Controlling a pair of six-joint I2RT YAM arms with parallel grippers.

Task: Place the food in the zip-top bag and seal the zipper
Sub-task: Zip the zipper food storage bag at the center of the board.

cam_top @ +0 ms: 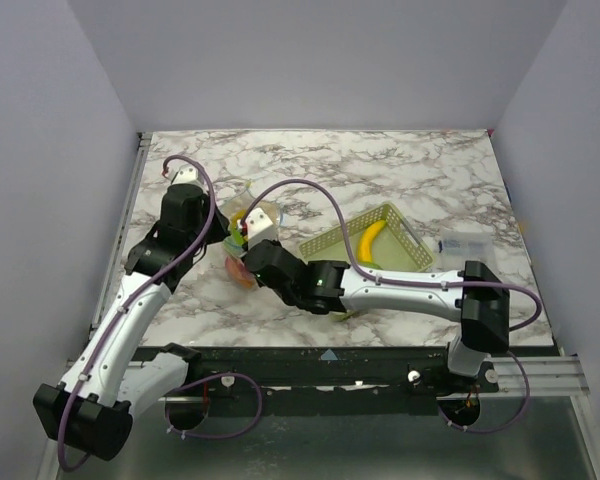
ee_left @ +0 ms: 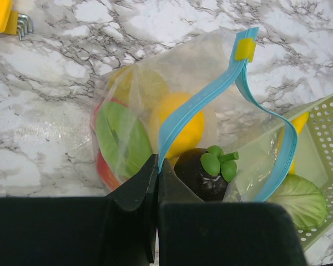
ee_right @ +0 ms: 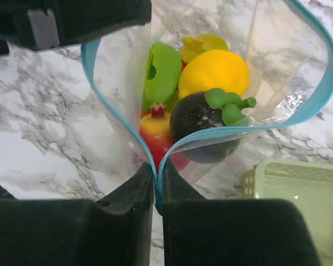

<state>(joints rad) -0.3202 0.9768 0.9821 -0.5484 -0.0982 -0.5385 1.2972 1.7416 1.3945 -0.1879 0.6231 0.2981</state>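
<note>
The zip-top bag (cam_top: 242, 218) stands between my two grippers, its mouth held open in a wide loop. The light-blue zipper (ee_left: 211, 94) has a yellow slider (ee_left: 245, 49). Inside lie a yellow lemon (ee_right: 213, 72), a green piece (ee_right: 162, 72), a red-yellow fruit (ee_right: 158, 136) and a dark mangosteen (ee_right: 202, 130) with a green top. My left gripper (ee_left: 157, 163) is shut on the zipper strip at one side. My right gripper (ee_right: 155, 169) is shut on the zipper (ee_right: 322, 83) where its two sides meet. From above, both grippers (cam_top: 228, 232) (cam_top: 245, 262) meet at the bag.
A yellow-green mesh basket (cam_top: 405, 225) sits right of the bag, holding a banana (cam_top: 370, 240) and a green leaf (ee_left: 299, 202). A small clear packet (cam_top: 470, 245) lies at the far right. A yellow tool (ee_left: 3, 14) lies beyond the bag.
</note>
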